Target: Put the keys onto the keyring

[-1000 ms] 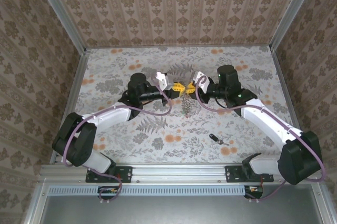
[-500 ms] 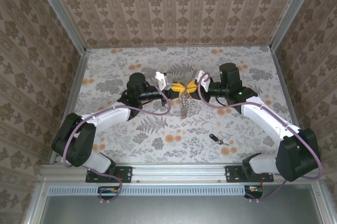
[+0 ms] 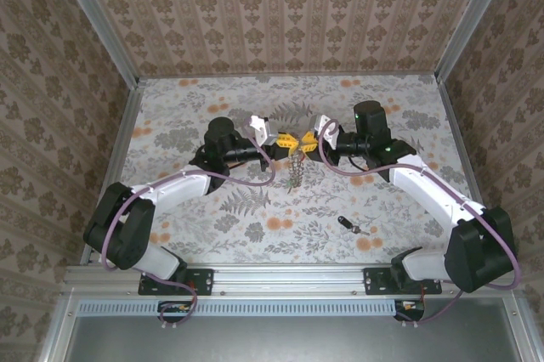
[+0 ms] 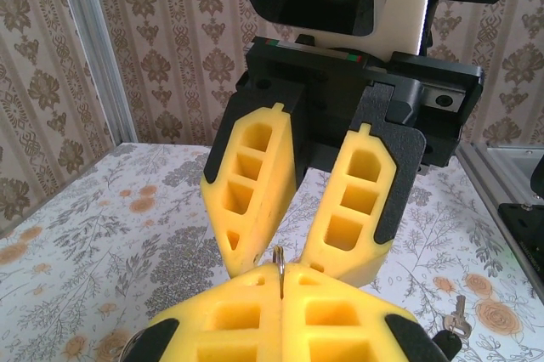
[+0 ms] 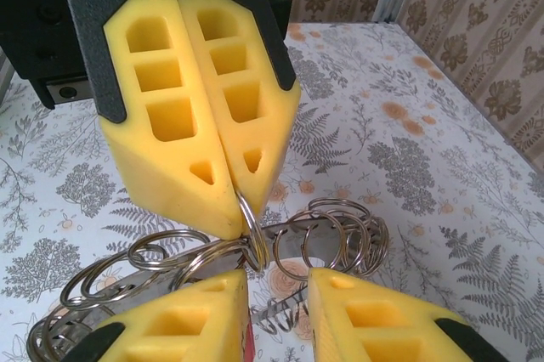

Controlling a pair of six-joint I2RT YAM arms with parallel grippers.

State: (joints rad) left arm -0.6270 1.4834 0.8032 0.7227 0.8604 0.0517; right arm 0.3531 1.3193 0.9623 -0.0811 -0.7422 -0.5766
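Loops of metal wire, linked in a bunch, make up the keyring (image 5: 361, 234), which hangs over the middle of the surface (image 3: 187, 107), a little toward its far side. The left claw (image 5: 236, 213) is fully closed. Its yellow fingers are pressed flat together and pinch one thin loop of the keyring at their very tips. From that pinch the rest of the bunch trails down toward the near side. In the top view its lower end reaches the floral print, though I cannot tell whether it rests there.

The right claw (image 4: 287, 251) faces the left one tip to tip, with its fingers parted by a modest gap. One tip stands on either side of the pinched loop, and the claw has hold of nothing.

One key (image 3: 348, 225) with a dark head lies alone on the surface, nearer than the claws and to their right, well apart from the keyring.
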